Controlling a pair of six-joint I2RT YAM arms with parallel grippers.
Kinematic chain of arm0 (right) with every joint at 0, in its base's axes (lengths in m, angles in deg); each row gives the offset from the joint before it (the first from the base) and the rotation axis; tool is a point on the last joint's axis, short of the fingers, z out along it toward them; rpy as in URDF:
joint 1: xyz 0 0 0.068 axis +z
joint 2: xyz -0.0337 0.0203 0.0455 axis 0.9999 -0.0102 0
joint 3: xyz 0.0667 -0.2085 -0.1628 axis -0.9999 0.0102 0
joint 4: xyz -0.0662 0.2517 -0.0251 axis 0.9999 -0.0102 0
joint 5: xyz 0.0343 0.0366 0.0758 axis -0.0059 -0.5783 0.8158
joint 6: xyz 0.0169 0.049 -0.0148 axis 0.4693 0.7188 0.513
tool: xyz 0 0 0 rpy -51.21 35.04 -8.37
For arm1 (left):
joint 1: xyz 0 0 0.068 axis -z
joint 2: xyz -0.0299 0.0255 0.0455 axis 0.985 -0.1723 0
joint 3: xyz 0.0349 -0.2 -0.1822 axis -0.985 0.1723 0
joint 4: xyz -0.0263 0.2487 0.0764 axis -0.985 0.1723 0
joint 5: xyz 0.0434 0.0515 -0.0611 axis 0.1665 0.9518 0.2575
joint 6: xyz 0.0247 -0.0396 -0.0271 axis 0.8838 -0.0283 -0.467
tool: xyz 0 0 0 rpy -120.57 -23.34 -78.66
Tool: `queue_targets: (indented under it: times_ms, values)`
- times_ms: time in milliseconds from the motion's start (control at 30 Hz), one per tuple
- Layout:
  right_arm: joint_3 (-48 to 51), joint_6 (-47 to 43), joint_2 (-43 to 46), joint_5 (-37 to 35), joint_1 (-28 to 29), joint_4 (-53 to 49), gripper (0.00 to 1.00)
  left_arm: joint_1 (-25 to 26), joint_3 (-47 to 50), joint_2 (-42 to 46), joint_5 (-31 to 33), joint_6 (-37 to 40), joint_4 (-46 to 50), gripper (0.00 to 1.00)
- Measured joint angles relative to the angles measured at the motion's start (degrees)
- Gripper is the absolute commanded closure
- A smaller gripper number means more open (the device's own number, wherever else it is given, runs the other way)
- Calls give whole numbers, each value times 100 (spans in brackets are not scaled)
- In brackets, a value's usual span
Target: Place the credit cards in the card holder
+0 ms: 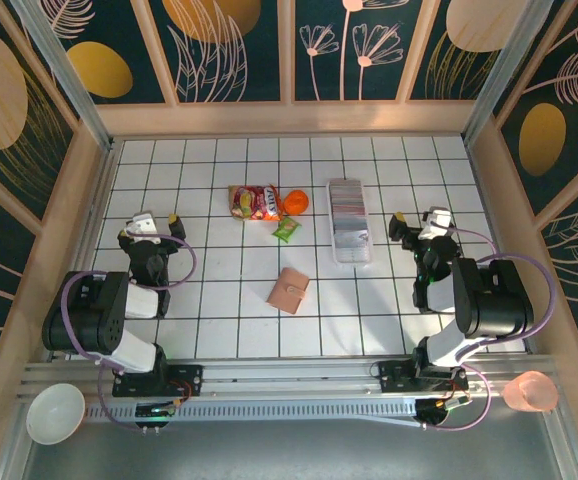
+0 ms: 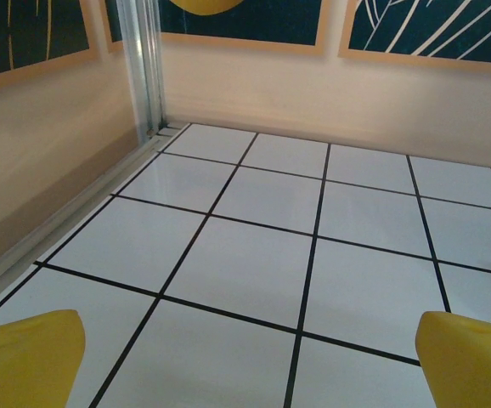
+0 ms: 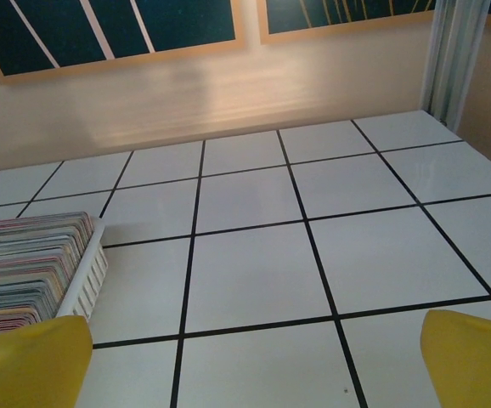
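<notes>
The salmon-pink card holder [image 1: 289, 290] lies folded shut on the white tiles at the table's middle. The credit cards [image 1: 348, 213] stand as a dense striped row in a long white tray [image 1: 351, 259] behind and right of it. In the right wrist view the cards [image 3: 25, 272] show at the left edge, behind the tray's wall [image 3: 90, 285]. My left gripper [image 1: 152, 219] rests at the left side, open, its yellow fingertips [image 2: 25, 357] wide apart over bare tiles. At the right side my right gripper [image 1: 419, 222] is open and empty, just right of the tray, its fingertips wide apart.
Colourful snack packets [image 1: 254, 202], an orange object [image 1: 295, 202] and a small green packet [image 1: 287, 230] lie behind the card holder. Wooden walls close in the table on three sides. A white bowl [image 1: 54, 412] and a pink cup [image 1: 531, 392] sit off the front corners.
</notes>
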Motion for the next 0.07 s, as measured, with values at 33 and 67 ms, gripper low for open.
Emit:
queue_targets:
  times_ms: [33, 67]
  values:
    - [0, 0, 0, 13, 2, 0, 1, 0, 0, 0, 0, 0, 0, 1]
    - [0, 0, 0, 13, 2, 0, 1, 0, 0, 0, 0, 0, 0, 1]
